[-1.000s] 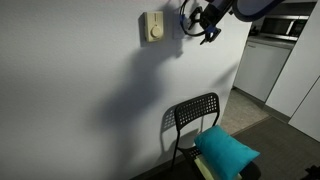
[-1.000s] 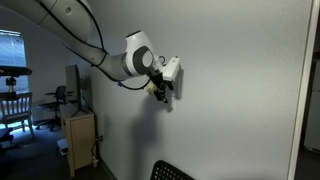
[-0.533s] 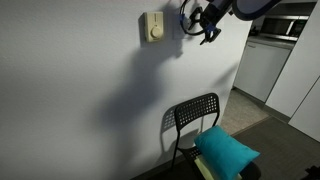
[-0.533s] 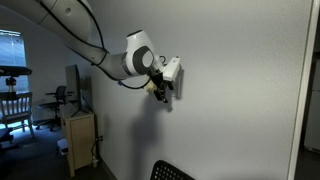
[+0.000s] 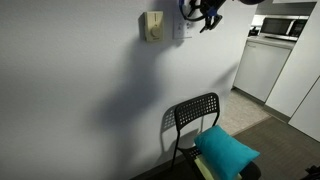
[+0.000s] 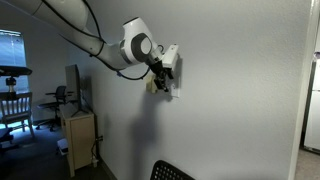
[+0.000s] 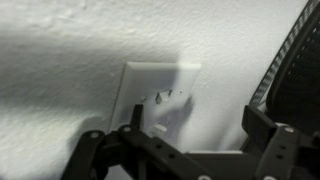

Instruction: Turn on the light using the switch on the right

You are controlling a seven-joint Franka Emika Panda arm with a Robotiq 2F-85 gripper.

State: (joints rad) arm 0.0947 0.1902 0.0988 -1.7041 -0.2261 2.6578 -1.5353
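Note:
The switch (image 7: 160, 95) is a flat white square wall plate with small rocker buttons at its centre, and it fills the middle of the wrist view. In an exterior view it (image 5: 180, 30) sits just right of a cream box and is partly hidden by my gripper (image 5: 202, 12). My gripper (image 7: 198, 125) is open and empty, close to the wall. One finger lies over the plate's lower left part and the other is off to its right. It does not touch the plate. In an exterior view the gripper (image 6: 166, 72) is a little way off the wall.
A cream-yellow box with a round dial (image 5: 152, 26) sticks out of the wall next to the switch. Below stands a black chair (image 5: 195, 112) with a teal cushion (image 5: 226, 150). White kitchen cabinets (image 5: 262, 65) stand beyond the wall's end. A wooden desk (image 6: 78, 135) is far off.
My gripper has moved upward along the wall in both exterior views and now sits higher at the switch plate. Its fingers stay open.

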